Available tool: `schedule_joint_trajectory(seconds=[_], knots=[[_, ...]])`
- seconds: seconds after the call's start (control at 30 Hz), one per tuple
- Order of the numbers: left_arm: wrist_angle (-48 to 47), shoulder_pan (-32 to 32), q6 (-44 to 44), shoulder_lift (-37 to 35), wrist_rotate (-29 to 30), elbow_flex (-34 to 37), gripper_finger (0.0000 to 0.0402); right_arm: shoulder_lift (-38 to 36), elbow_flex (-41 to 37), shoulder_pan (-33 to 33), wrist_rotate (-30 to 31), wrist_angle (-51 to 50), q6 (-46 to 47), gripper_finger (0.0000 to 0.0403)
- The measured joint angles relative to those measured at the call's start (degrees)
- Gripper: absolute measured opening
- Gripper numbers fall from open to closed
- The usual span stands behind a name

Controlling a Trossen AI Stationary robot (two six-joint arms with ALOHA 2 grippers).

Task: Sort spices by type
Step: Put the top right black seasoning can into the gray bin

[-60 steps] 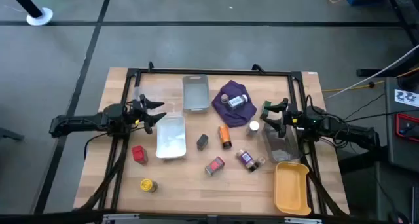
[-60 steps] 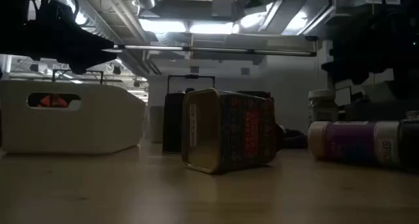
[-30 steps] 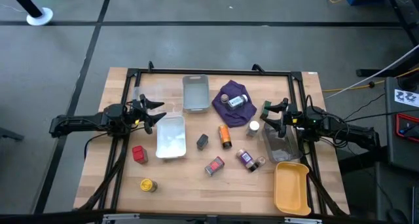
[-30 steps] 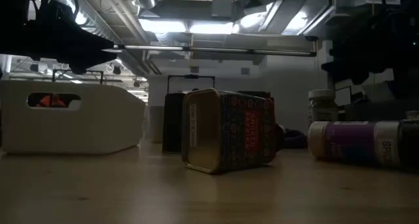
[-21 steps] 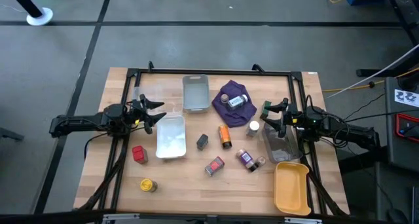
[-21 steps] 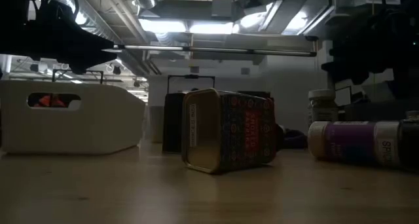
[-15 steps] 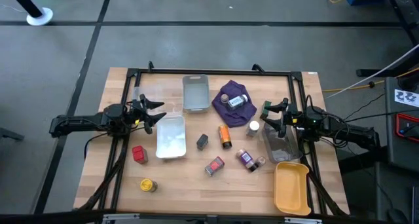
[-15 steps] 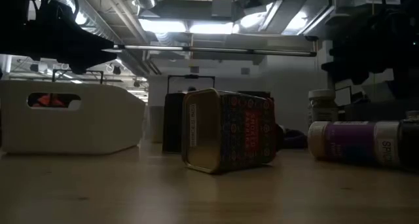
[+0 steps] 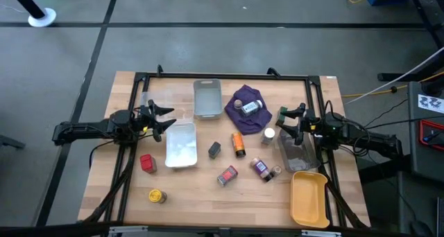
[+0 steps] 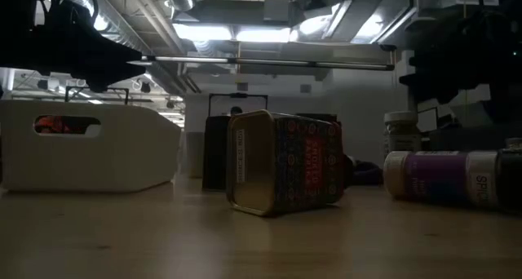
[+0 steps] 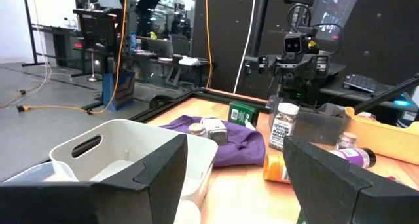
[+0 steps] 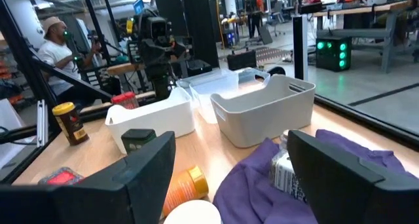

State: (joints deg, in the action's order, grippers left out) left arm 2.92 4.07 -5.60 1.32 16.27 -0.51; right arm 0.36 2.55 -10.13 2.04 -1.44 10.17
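The spices lie scattered on the wooden table. There is a red tin [image 9: 147, 163], a yellow jar [image 9: 157, 195], a dark grey tin [image 9: 214, 150], an orange jar [image 9: 238, 143], a patterned red tin [image 9: 227, 175], a purple-labelled jar [image 9: 262, 169] and a white-capped jar [image 9: 268, 134]. Another jar [image 9: 251, 107] lies on the purple cloth [image 9: 243, 98]. My left gripper [image 9: 163, 119] hovers open at the table's left, beside the white tray [image 9: 182, 145]. My right gripper [image 9: 284, 123] hovers open at the right, near the white-capped jar. Both are empty.
A grey tray [image 9: 207, 98] stands at the far middle. A clear tray [image 9: 297, 152] sits under the right arm, and a yellow tray [image 9: 309, 197] at the near right. A green tin [image 9: 282, 116] stands by the right gripper. A person [image 12: 55, 47] sits beyond the table.
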Motion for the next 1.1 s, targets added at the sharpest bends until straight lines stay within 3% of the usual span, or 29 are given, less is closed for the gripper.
schedule_joint_trajectory(seconds=[0.57,0.83,1.1], knots=[[0.11,-0.01,-0.9,0.0,0.04,0.0,0.0235,0.28,1.3,0.0,0.57,0.66,0.02,0.0293],[0.15,-0.01,-0.84,0.0,0.03,0.0,0.0235,5.8,9.94,0.0,0.42,-5.46,-0.87,0.0293],[0.17,-0.01,-0.82,0.0,0.02,0.0,0.0235,18.29,22.41,0.0,4.23,-18.25,-7.94,0.0293]])
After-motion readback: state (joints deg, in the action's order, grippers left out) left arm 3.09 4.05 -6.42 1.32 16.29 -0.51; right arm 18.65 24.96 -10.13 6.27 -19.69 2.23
